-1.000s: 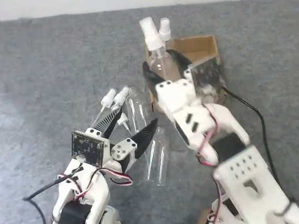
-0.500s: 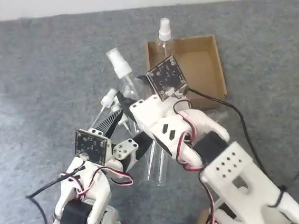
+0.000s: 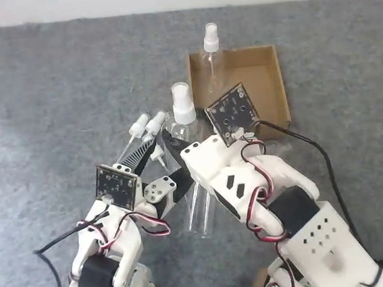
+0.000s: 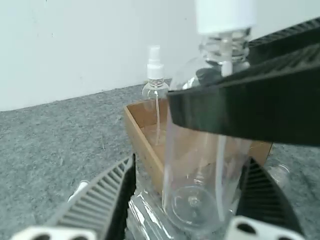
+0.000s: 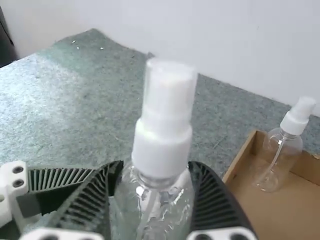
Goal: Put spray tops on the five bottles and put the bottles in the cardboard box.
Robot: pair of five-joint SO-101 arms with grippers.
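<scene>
The right hand [image 5: 150,200] grips a capped bottle [image 3: 181,117] upright, just beside the cardboard box [image 3: 276,74]. The left hand [image 4: 180,205] is spread wide, holding nothing, by uncapped bottles [image 3: 201,210] lying on the tabletop [image 3: 51,96]. A second bottle [image 3: 211,53], also capped, stands in the box's far corner.

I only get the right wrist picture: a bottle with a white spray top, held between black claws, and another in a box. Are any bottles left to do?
Observer: Yes. In the high view a topless bottle lies on the grey mat between the two arms.
Operator: Where are the tops for it?
Observer: Loose spray tops lie on the mat beside the left gripper.
Operator: What is that other arm doing?
Observer: Its wrist view shows its fingers open on either side of the base of the held bottle.
</scene>
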